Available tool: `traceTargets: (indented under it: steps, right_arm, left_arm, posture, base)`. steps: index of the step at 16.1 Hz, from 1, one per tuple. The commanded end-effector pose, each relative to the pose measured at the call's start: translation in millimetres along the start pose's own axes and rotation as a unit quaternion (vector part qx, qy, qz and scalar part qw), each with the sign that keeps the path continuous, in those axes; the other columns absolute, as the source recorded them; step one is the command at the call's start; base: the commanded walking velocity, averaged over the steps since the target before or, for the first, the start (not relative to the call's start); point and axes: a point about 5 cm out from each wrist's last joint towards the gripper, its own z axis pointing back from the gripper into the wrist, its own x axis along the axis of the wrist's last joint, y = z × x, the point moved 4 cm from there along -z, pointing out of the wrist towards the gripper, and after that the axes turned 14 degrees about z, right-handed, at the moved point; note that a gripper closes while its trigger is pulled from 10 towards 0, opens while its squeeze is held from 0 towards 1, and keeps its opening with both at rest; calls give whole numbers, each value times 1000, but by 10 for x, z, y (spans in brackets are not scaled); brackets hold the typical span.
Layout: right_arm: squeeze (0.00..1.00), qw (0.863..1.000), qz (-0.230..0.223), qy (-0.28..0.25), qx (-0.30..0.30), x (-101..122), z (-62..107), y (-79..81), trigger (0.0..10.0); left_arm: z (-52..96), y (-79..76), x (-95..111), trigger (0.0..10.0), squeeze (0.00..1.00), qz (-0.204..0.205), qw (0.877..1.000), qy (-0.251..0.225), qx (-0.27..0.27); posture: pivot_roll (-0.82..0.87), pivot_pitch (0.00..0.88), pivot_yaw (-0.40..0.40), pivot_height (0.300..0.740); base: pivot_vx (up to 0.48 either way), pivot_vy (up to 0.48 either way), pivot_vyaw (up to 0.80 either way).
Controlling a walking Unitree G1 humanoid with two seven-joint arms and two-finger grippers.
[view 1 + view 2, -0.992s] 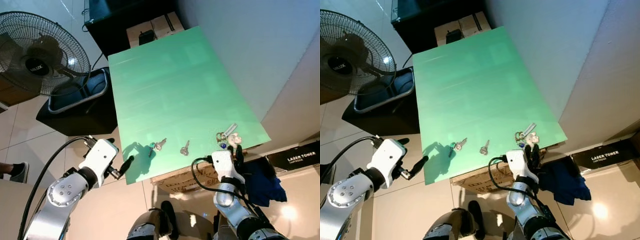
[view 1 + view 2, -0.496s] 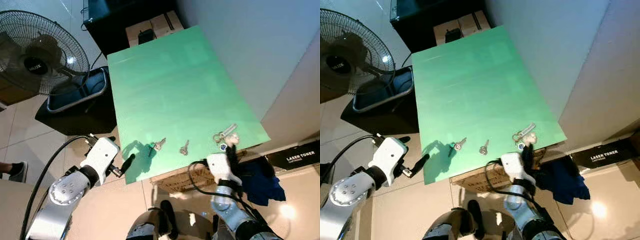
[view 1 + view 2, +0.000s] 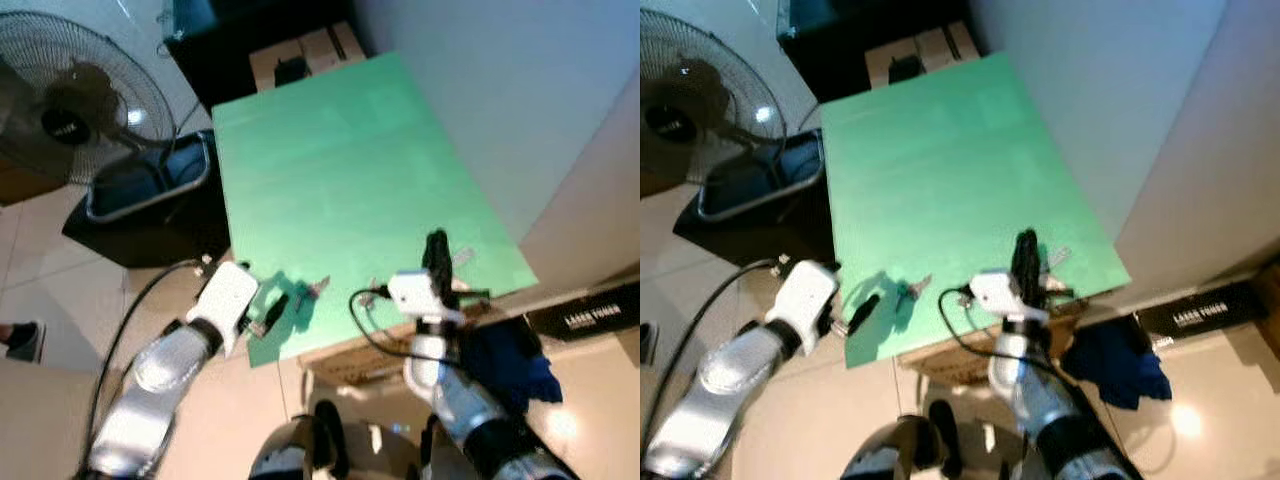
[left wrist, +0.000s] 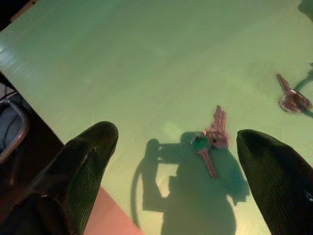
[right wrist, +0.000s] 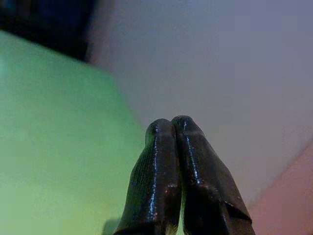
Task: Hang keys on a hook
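Above the keys (image 4: 210,142), left pincer (image 4: 178,147) gapes wide.

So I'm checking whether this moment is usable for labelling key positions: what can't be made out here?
- Key bunch near the table's near right corner: in the eye views the right hand stands in front of it; a silver bit pokes out.
- Single middle key: blurred and partly covered by the right arm in the left eye view.
- Whether the right hand's shut fingers pinch anything: right wrist view cannot tell.
- Green-headed key: shaded under the open left hand.
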Motion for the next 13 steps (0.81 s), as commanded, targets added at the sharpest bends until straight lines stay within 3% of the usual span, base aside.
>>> traceTargets:
  steps: [1,2,3,4,5,6,8,13]
  right_arm:
    - [0,1000,-6,-18,-1,106,-41,-23,0]
    - [0,1000,-5,-21,-4,108,-71,-45,0]
    - [0,1000,5,12,-8,-21,-141,-96,0]
    - [0,999,16,36,-7,-111,-142,-127,10000]
    - [0,998,17,58,-10,-199,-98,-153,10000]
    - [965,998,8,69,-6,-249,-53,-150,10000]
    - [1000,993,2,114,22,-430,110,-36,10000]
    - [1000,990,-26,126,49,-392,105,84,10000]
  left_arm:
    - [-26,10,-64,10000,0,-1,1000,7,7]
    - [-64,2,-59,10000,0,0,1000,4,7]
    - [-160,-37,-32,10000,0,6,1000,-5,5]
    - [-205,-58,-20,10000,0,8,1000,-10,5]
    - [-213,-65,-26,10000,0,9,1000,-10,4]
    - [-215,-70,-36,10000,0,8,1000,-10,4]
    - [-206,-54,-73,10000,0,7,1000,-7,6]
    - [-170,23,-104,10000,0,-1,1000,-5,14]
  posture:
    - [-83,165,205,740]
    - [-96,155,201,740]
    - [-124,134,194,740]
    - [-124,134,194,740]
    - [-129,133,195,740]
    - [-125,139,196,740]
    - [-116,146,196,740]
    - [-87,146,196,740]
  base:
    - [0,0,0]
    - [0,0,0]
    - [0,0,0]
    - [0,0,0]
    - [0,0,0]
    - [0,0,0]
    - [0,0,0]
    - [0,0,0]
